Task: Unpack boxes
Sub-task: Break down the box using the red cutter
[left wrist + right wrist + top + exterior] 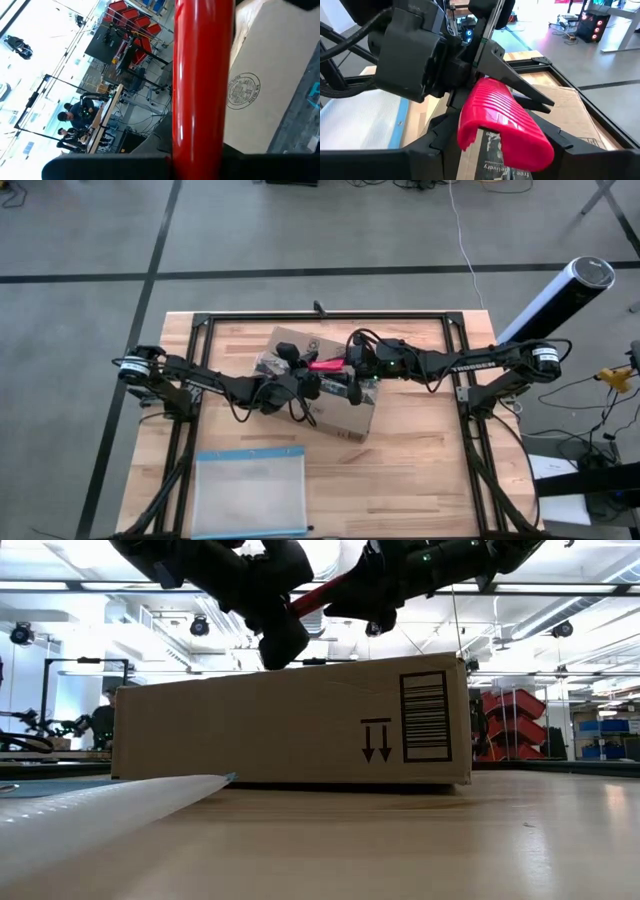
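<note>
High view: cardboard box [325, 385] at table [420, 470] centre, both arms meeting above it; right gripper [505, 145] clamps red tool [325, 364], left gripper [300, 385] apparently closed on its far end; clear pouch [250, 490] lies apart, nearer table edge.

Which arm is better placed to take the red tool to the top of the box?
Probably the right. The ribbed handle of the red tool lies directly at the right gripper, above the box; the left gripper meets its other end.
</note>
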You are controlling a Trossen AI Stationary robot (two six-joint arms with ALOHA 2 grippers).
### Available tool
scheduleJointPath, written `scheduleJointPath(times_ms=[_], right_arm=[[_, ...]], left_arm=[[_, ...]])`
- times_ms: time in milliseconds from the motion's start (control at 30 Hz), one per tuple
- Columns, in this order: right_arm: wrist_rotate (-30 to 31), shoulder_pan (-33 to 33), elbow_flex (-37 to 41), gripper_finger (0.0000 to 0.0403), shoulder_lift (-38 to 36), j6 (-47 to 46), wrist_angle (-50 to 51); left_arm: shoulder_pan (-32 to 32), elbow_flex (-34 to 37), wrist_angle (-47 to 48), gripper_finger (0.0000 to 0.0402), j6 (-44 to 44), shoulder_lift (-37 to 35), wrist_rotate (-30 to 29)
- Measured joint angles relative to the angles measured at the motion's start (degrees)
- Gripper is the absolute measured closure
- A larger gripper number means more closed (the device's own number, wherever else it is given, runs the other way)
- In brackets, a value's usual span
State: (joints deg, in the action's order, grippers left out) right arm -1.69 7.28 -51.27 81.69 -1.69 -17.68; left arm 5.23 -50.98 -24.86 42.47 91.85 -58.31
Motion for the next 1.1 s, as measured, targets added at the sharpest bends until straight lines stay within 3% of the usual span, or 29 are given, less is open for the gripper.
scheduleJointPath(times_ms=[500,800,1100], right_arm=[[0.14,-0.01,-0.02,0.0239,0.24,-10.54,-7.18],[0.33,0.30,-0.02,0.0273,0.24,-13.28,-6.71],[0.22,0.36,-0.09,0.0255,0.28,-14.09,-6.42]], left_arm=[[0.02,0.00,-0.07,0.0401,-3.84,-0.09,0.36],[0.02,0.00,-0.07,0.0401,-4.02,-0.09,0.36],[0.02,0.00,-1.10,0.0401,-4.02,-0.09,0.38]])
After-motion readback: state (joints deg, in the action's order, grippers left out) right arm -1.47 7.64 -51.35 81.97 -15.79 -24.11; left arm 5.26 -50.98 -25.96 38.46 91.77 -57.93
